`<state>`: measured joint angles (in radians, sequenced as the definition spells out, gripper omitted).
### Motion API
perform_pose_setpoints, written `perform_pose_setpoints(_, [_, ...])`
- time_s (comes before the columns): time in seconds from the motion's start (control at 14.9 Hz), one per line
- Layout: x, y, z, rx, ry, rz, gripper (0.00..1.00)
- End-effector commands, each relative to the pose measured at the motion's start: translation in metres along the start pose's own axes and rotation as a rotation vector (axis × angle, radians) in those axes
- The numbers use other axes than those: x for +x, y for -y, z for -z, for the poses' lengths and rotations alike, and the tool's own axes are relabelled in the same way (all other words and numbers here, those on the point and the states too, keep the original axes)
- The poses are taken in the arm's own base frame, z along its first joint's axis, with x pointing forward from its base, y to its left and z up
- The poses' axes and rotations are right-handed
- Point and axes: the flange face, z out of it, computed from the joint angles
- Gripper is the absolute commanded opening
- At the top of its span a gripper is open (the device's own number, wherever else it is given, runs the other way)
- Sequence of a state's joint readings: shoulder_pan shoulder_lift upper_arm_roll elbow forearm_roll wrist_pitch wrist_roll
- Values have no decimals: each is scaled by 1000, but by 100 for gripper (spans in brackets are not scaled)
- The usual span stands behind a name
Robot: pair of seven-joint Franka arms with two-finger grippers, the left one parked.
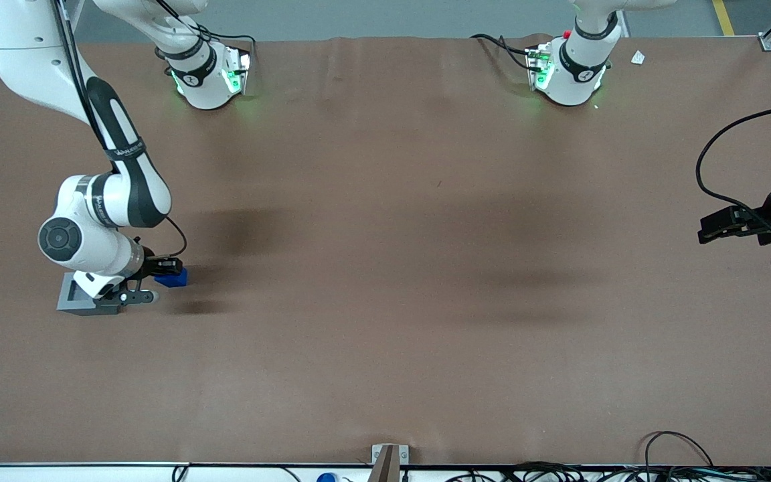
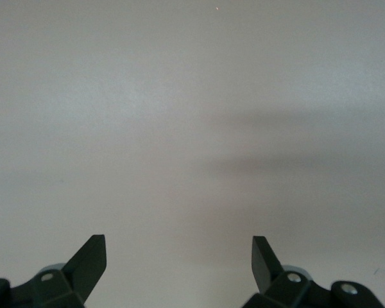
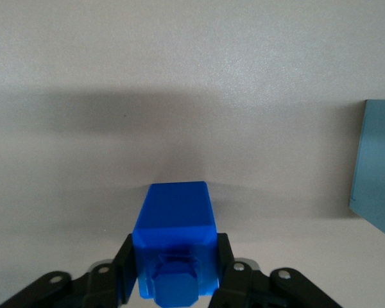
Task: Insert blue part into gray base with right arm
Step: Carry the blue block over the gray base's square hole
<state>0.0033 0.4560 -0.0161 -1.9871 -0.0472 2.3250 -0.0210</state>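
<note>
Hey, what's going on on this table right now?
The right arm is working at its end of the table. Its gripper is closed on the blue part, with a finger on each side. The gray base sits on the brown table right beside the gripper, partly covered by the wrist. The blue part is not in the base's recess yet.

Robot lab: brown-covered table (image 1: 385, 268), bolted arm bases, loose cables (image 1: 676, 445).

Your gripper (image 3: 178, 277) fingertips show in the wrist frame, clamped on the blue part (image 3: 177, 247). Front view: right arm (image 1: 94, 227) covers part of the gray base (image 1: 71, 294); recess partly visible.
</note>
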Motion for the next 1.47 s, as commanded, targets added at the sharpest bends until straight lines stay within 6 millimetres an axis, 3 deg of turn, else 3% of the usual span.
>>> perform_pose_setpoints(0.0, [-4, -5, 0, -10, 0, -3, 22])
perform_pose_setpoints(0.2, [-5, -13, 2, -9, 10, -20, 12])
perform_pose_setpoints(0.4, [1, -15, 23, -11, 33, -23, 6])
perform_pose_setpoints(0.6, [8, -19, 56, -14, 90, -32, 6])
perform_pose_setpoints(0.74, [9, -22, 66, -14, 77, -38, 5])
perform_pose_setpoints(0.94, [14, -50, 83, -9, 45, -74, 4])
perform_pose_setpoints(1.41, [20, -71, 113, 4, 50, -112, 3])
